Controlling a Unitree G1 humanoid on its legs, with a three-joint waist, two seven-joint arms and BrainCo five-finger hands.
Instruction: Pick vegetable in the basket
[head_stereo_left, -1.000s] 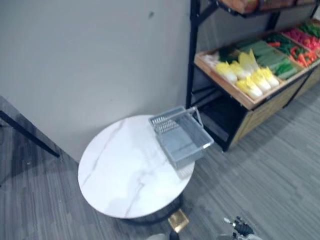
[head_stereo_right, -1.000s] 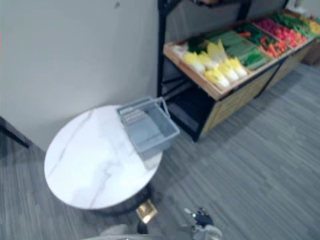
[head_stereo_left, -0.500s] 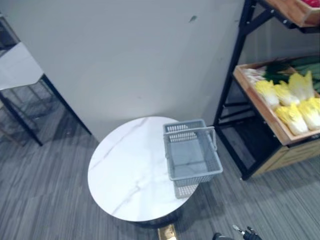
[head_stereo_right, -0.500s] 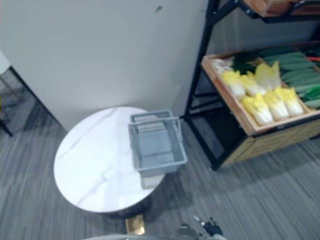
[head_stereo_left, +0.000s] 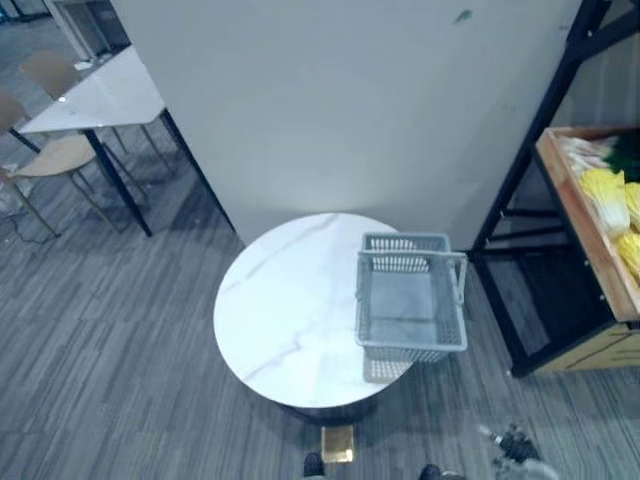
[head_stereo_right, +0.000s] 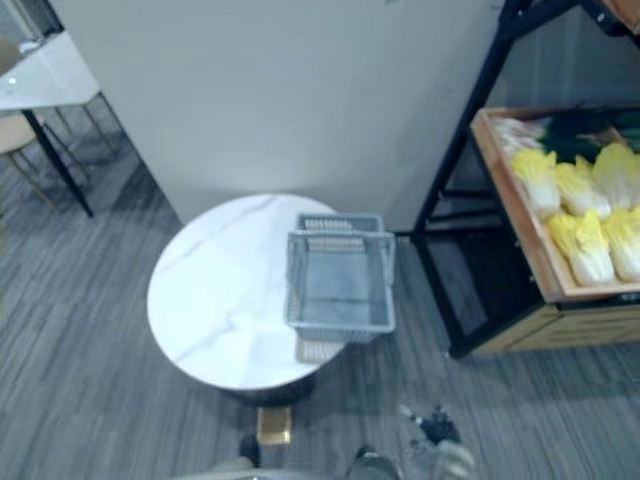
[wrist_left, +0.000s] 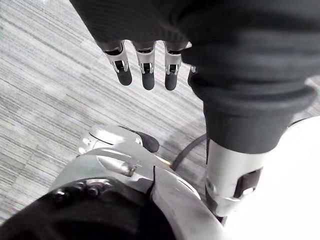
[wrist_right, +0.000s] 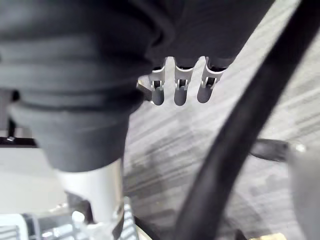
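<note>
Grey basket (head_stereo_left: 411, 303) empty on table (head_stereo_left: 280, 320). View swung; cabbages (head_stereo_right: 585, 245) right of basket, unpicked. Left hand (wrist_left: 145, 65), right hand (wrist_right: 181, 86) hang slack, holding nothing.

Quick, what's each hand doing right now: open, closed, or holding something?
Left hand: open, holding nothing.
Right hand: open, holding nothing.

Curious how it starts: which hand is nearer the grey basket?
Probably right: right hand hangs near-side and right of the basket; left hand hangs over the floor, distance unclear.
</note>
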